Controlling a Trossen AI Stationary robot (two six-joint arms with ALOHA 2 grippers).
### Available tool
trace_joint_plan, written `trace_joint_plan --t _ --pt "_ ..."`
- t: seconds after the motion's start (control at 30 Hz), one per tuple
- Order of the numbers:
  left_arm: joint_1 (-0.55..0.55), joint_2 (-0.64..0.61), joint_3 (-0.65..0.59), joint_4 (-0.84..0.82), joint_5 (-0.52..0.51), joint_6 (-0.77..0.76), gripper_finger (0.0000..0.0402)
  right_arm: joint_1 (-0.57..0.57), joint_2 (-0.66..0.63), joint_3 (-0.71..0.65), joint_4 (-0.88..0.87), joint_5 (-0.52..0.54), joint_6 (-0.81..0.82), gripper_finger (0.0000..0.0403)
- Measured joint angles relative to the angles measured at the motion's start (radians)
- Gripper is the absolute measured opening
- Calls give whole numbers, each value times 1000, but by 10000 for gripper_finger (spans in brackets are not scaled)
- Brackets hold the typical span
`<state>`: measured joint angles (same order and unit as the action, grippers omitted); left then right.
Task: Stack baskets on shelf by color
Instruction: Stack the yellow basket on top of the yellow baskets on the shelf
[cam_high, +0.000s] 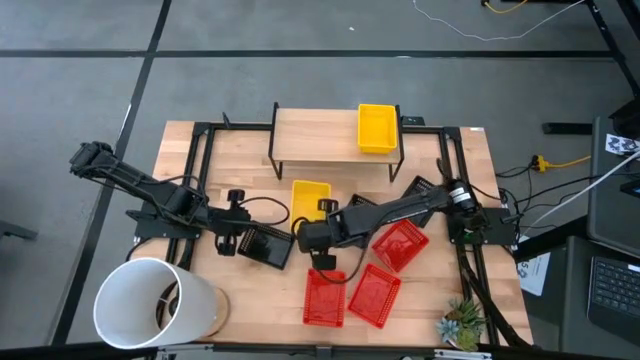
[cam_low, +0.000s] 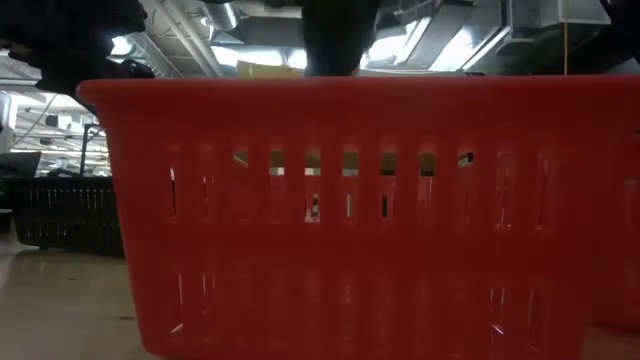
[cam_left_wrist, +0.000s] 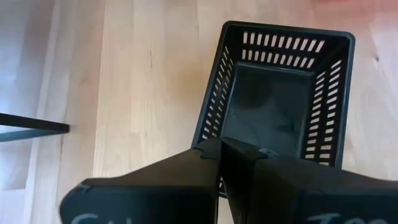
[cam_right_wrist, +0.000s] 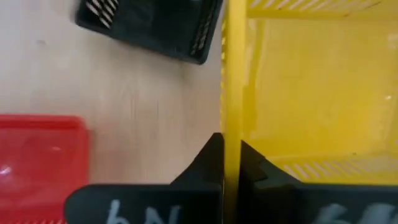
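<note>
The shelf (cam_high: 320, 140) stands at the table's far middle, with one yellow basket (cam_high: 377, 128) on its plank. A second yellow basket (cam_high: 308, 198) lies in front of the shelf, and my right gripper (cam_high: 326, 208) is shut on its wall. Left of it, my left gripper (cam_high: 243, 237) is shut on nothing, above a black basket (cam_high: 266, 245). Three red baskets (cam_high: 400, 245) (cam_high: 325, 297) (cam_high: 373, 295) lie near the front edge. Another black basket (cam_high: 420, 188) is partly hidden under the right arm. My left gripper hovers over the black basket's near short wall (cam_left_wrist: 231, 138), slanting down from the table's left. The basket's open top faces up; it stands on the table. My right gripper pinches a side wall of the yellow basket (cam_right_wrist: 231, 124) close to a corner, one finger inside the basket and one outside. The fingers slant down from the table's right. The open top faces up; whether the basket is clear of the table I cannot tell.
A large white bucket (cam_high: 150, 300) lies at the table's front left corner. A small plant (cam_high: 462, 325) stands at the front right. In the low view one red basket (cam_low: 350, 200) fills most of the picture, with the black basket (cam_low: 70, 215) behind it.
</note>
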<state>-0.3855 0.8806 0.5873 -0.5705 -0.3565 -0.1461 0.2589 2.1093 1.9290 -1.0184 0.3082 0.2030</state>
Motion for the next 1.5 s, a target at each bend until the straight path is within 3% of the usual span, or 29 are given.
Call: trace_joint_plan --t 0.17,0.27,0.33,0.4,0.5,0.7,0.9,1.03,1.17,1.5 --pt "0 0 0 0 0 0 0 14 0 194 -321 69 -29 0" --pt "0 0 0 0 0 -1 0 3 -2 305 -559 201 -26 0" --pt "0 0 0 2 0 0 0 -13 -32 313 -534 297 -62 0" --pt "0 0 0 5 0 -1 0 -40 -93 288 -525 290 -185 0" --pt "0 1 0 8 0 -3 0 -103 -219 203 -550 367 -178 0" --pt "6 1 0 14 -5 0 0 -305 -560 -163 -405 289 -309 0" --pt "26 1 0 71 -4 -7 0 -541 -770 -467 -28 29 -584 0" --pt "35 1 0 129 -4 -7 0 -687 -767 -521 -4 -108 -648 0" --pt "35 1 0 139 -5 -7 0 -762 -737 -511 -3 -212 -656 0" --pt "35 1 0 139 -5 -7 0 -770 -683 -504 -69 -258 -701 0"
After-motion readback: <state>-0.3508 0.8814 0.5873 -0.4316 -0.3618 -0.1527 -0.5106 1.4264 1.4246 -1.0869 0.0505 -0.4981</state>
